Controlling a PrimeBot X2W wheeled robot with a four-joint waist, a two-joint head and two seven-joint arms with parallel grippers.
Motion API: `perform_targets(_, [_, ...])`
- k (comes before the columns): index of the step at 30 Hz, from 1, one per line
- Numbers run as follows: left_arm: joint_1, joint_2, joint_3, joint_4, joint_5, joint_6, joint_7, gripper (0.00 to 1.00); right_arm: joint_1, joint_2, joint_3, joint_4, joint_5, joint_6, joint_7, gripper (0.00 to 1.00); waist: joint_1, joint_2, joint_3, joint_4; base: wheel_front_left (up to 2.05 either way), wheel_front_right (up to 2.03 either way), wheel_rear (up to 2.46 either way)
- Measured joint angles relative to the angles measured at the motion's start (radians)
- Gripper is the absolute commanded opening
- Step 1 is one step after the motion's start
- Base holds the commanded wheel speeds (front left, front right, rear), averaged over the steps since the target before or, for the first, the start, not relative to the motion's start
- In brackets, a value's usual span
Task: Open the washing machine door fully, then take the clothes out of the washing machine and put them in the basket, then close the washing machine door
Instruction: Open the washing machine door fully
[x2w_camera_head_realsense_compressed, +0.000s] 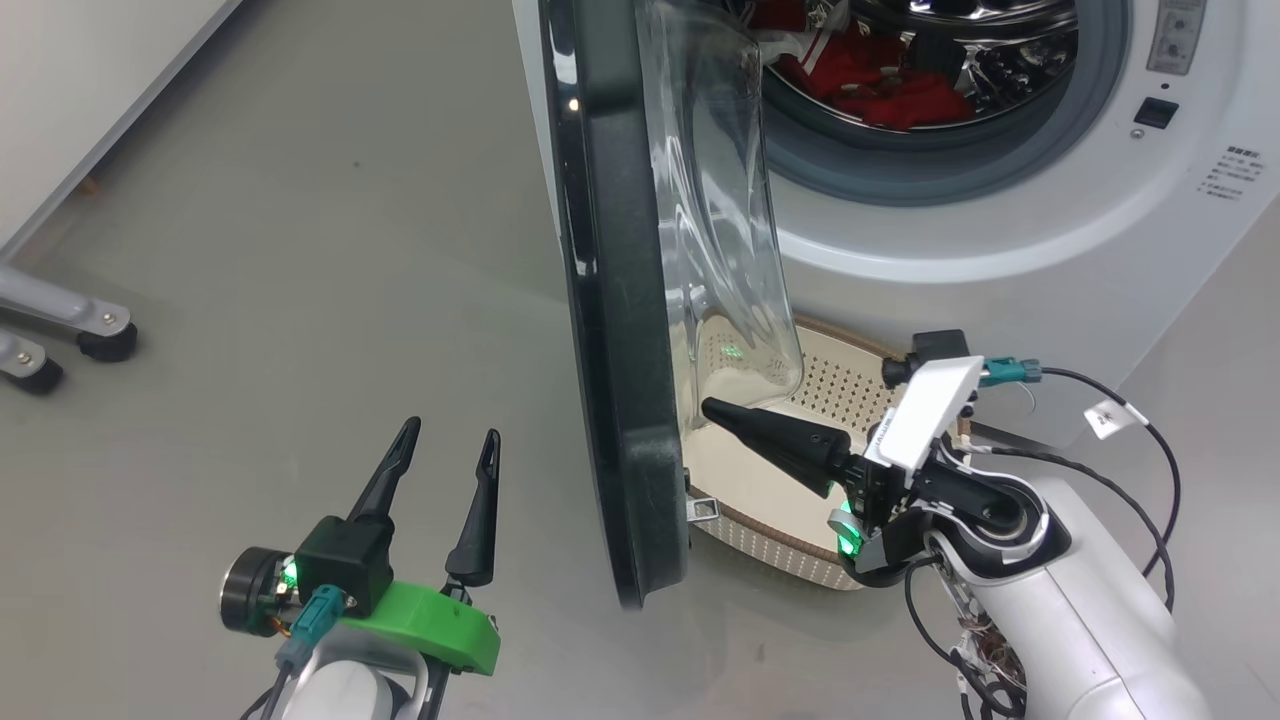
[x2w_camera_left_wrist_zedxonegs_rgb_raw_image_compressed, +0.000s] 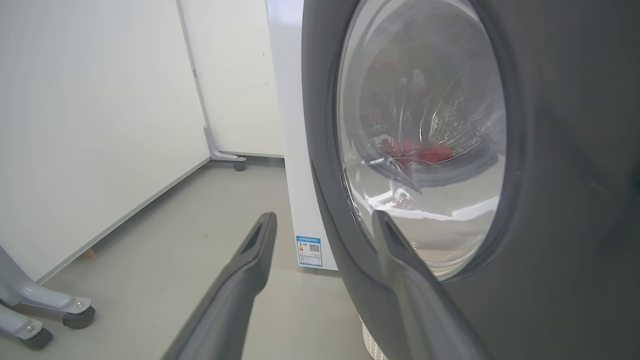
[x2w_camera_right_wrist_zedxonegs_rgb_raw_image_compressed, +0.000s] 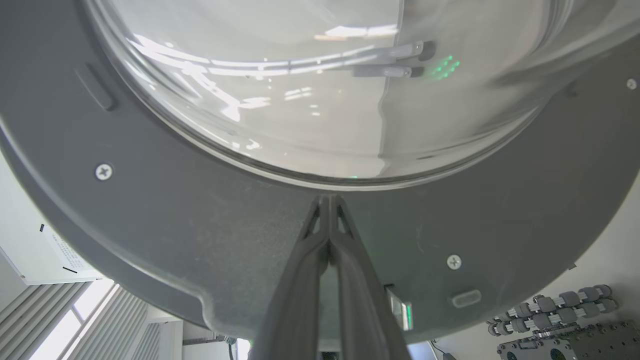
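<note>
The washing machine door (x2w_camera_head_realsense_compressed: 620, 300) stands swung out, edge-on in the head view, its glass bowl facing the washing machine (x2w_camera_head_realsense_compressed: 1000, 230). Red clothes (x2w_camera_head_realsense_compressed: 880, 85) lie in the drum. The cream basket (x2w_camera_head_realsense_compressed: 790, 470) sits on the floor under the port, behind the door. My right gripper (x2w_camera_head_realsense_compressed: 710, 407) is shut and empty above the basket. Its tip (x2w_camera_right_wrist_zedxonegs_rgb_raw_image_compressed: 328, 197) is at the door's inner grey rim (x2w_camera_right_wrist_zedxonegs_rgb_raw_image_compressed: 175, 225), just below the glass. My left gripper (x2w_camera_head_realsense_compressed: 450, 431) stands open and empty on the door's outer side. In the left wrist view, that gripper (x2w_camera_left_wrist_zedxonegs_rgb_raw_image_compressed: 325, 215) faces the black rim (x2w_camera_left_wrist_zedxonegs_rgb_raw_image_compressed: 550, 200), and the clothes (x2w_camera_left_wrist_zedxonegs_rgb_raw_image_compressed: 415, 152) show through the glass.
Grey caster legs (x2w_camera_head_realsense_compressed: 90, 330) stand on the floor at the far left, near a white wall (x2w_camera_left_wrist_zedxonegs_rgb_raw_image_compressed: 100, 125). Open grey floor lies left of the door. Cables hang by my right forearm (x2w_camera_head_realsense_compressed: 1150, 450). A blue label (x2w_camera_left_wrist_zedxonegs_rgb_raw_image_compressed: 309, 251) marks the machine's side.
</note>
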Motion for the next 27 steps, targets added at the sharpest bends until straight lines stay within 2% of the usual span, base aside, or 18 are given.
perform_targets(11, [0.002,0.000,0.014,-0.005,0.015,0.003,0.000,1.00,0.080,-0.005,-0.099,-0.055,-0.005,0.009,-0.122,0.00,0.0000,0.0000,-0.002,-0.018,0.00,0.00,0.00])
perform_targets(14, [0.002,0.000,0.020,-0.005,0.015,0.004,0.000,1.00,0.109,-0.023,-0.134,-0.074,-0.040,0.017,-0.180,0.00,0.0000,0.0000,-0.002,-0.025,0.00,0.00,0.00])
perform_targets(15, [0.003,0.000,0.024,-0.006,0.015,0.005,0.000,1.00,0.118,-0.032,-0.143,-0.080,-0.049,0.017,-0.196,0.19,0.0000,0.0000,-0.003,-0.027,0.00,0.00,0.00])
perform_targets(17, [0.005,0.000,0.036,-0.007,0.018,0.008,0.000,1.00,0.134,-0.044,-0.153,-0.088,-0.077,0.017,-0.226,0.47,0.0000,0.0000,-0.003,-0.034,0.00,0.00,0.00])
perform_targets(18, [0.007,0.000,0.039,-0.007,0.020,0.008,0.000,1.00,0.143,-0.048,-0.160,-0.095,-0.091,0.018,-0.244,0.80,0.0000,0.0000,-0.004,-0.039,0.00,0.00,0.00])
perform_targets(19, [0.009,0.000,0.040,-0.007,0.021,0.008,0.000,1.00,0.152,-0.053,-0.165,-0.100,-0.107,0.018,-0.263,1.00,0.0000,0.0000,-0.005,-0.043,0.00,0.00,0.00])
perform_targets(27, [0.024,0.001,0.052,-0.003,0.025,0.008,0.000,1.00,0.214,-0.088,-0.215,-0.144,-0.230,0.021,-0.417,1.00,0.0000,0.0000,-0.013,-0.073,0.00,0.00,0.00])
